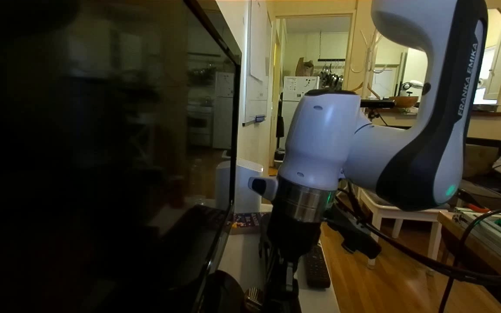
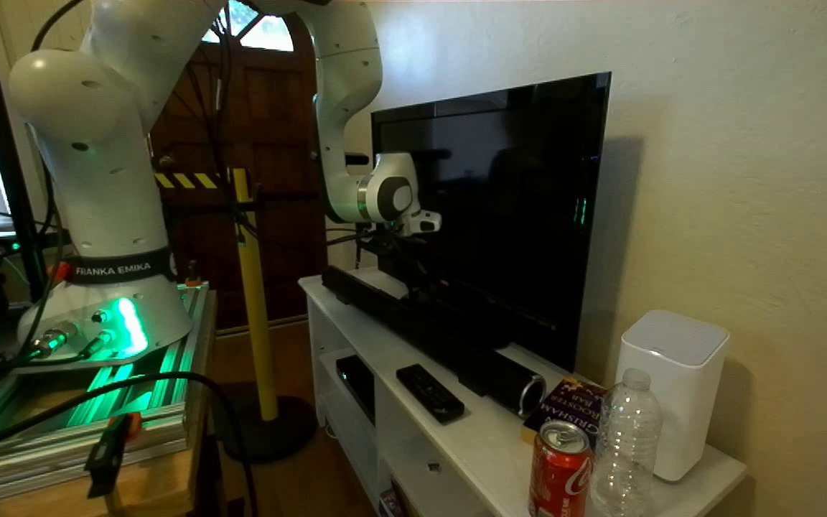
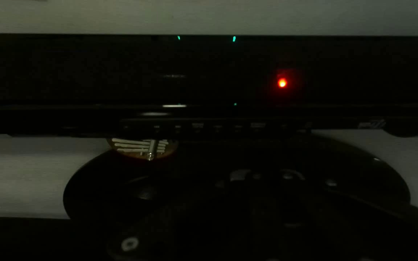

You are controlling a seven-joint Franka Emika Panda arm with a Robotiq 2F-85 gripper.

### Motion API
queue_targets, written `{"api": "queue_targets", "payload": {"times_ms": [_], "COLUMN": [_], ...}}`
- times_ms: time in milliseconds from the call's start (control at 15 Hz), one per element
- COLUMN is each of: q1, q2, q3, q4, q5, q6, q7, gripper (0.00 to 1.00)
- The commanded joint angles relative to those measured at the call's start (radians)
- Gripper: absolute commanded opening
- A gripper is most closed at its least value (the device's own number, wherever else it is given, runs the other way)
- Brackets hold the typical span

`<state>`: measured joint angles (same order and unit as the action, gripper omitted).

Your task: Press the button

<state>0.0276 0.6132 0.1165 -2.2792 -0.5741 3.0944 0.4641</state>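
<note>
The button (image 3: 197, 125) seems to be one of the small marks (image 3: 238, 126) in a row on the edge of a long black bar (image 3: 67, 83), but it is too dark to tell which one. I think that is the sound bar (image 2: 428, 330) on the table (image 2: 485, 445) in front of the TV (image 2: 500, 194), though I am not sure. The hand (image 3: 271, 174) points down in front of the TV, and its fingers look to be together, as far as the dark wrist view shows. There, the row lies past what shows of the fingers, mostly to the left, and runs side to side, like the bar. A red light (image 3: 282, 83) glows on the bar, past the row. To push, the hand likely must move toward the bar and line up with the right mark.
</note>
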Motion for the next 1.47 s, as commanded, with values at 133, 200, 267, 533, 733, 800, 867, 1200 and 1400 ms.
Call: {"api": "queue_targets", "payload": {"times_ms": [133, 200, 267, 533, 733, 800, 867, 1200, 1400], "q1": [0.022, 0.017, 0.009, 0.014, -0.029, -0.037, -0.053, 0.004, -0.021], "q2": [-0.164, -0.191, -0.214, -0.326, -0.413, -0.442, -0.462, -0.562, -0.503], "q3": [0.004, 0.012, 0.025, 0.053, 0.109, 0.121, 0.142, 0.129, 0.140], "q4": [-0.108, -0.125, -0.140, -0.201, -0.250, -0.263, -0.274, -0.319, -0.283], "q5": [0.019, 0.022, 0.026, 0.024, 0.058, 0.071, 0.097, 0.454, 0.358], "q6": [-0.045, -0.048, -0.053, -0.088, -0.124, -0.142, -0.154, -0.216, -0.183], "q7": [0.076, 0.088, 0.092, 0.126, 0.098, 0.094, 0.078, -0.168, -0.104], "gripper": [0.33, 0.39, 0.45, 0.73, 0.95, 0.99, 1.00, 1.00, 1.00]}}
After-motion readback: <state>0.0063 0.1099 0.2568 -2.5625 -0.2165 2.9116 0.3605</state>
